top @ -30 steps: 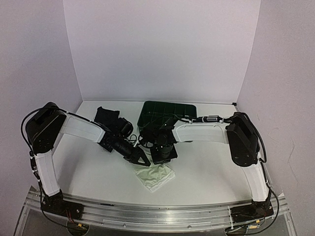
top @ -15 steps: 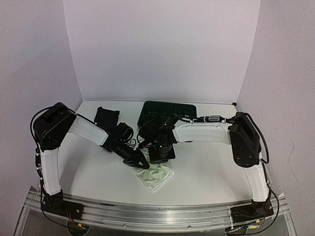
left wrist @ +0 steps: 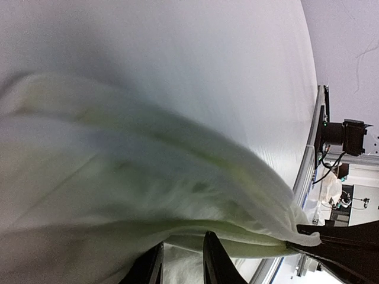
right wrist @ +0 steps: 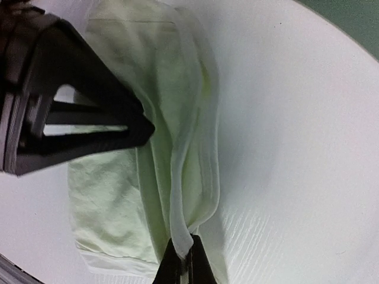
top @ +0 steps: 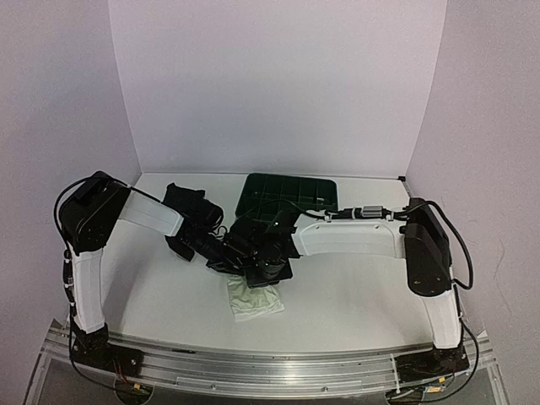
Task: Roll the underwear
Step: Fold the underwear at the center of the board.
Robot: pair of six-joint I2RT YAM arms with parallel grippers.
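A pale cream-green underwear (top: 253, 298) lies partly folded on the table in front of both arms. My left gripper (top: 240, 262) is at the garment's far edge. In the left wrist view its fingertips (left wrist: 214, 251) stand a narrow gap apart with cloth (left wrist: 148, 177) between them, under a raised fold. My right gripper (right wrist: 185, 264) is shut on the pinched edge of the same fold (right wrist: 183, 177), and the left gripper's black fingers (right wrist: 89, 112) press against the fold's other end. A black underwear (top: 182, 203) lies at the back left.
A dark green divided tray (top: 287, 193) stands at the back centre, just behind the right arm's wrist. The table's near metal rail (top: 270, 371) runs along the front. White walls close the back and both sides.
Both grippers have shifted left and nearer each other. The pale underwear has been drawn left and folded into a narrower shape.
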